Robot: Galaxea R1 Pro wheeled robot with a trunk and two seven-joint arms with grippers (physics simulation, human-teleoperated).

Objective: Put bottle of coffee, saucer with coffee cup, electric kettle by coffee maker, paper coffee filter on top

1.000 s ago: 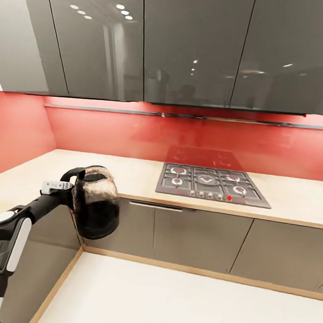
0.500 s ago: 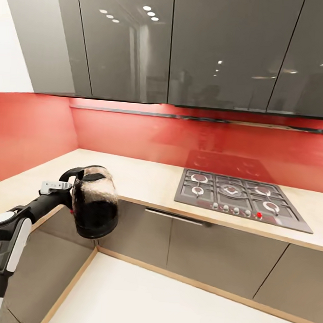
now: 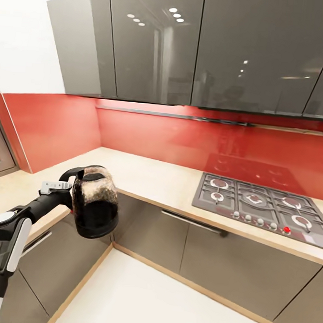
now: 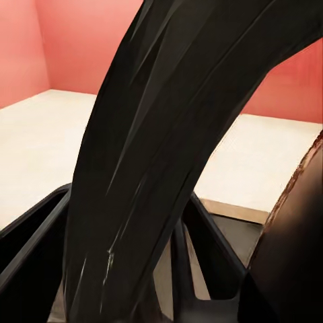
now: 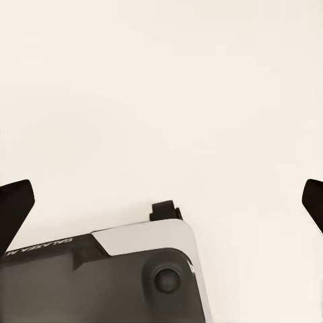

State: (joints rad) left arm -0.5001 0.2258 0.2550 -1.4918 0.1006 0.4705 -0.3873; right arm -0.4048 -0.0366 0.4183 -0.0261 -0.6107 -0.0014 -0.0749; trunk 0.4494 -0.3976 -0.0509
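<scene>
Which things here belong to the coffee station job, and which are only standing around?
For the job:
- electric kettle, held by the left gripper
- countertop, where it must go

Not part of it:
- gas hob
- grey wall cabinets
- red backsplash

The electric kettle hangs left of the hob, which sits in the countertop under the cabinets.

The robot's view has swung leftward: the hob now lies further right, and a white wall appears beyond the cabinets.
</scene>
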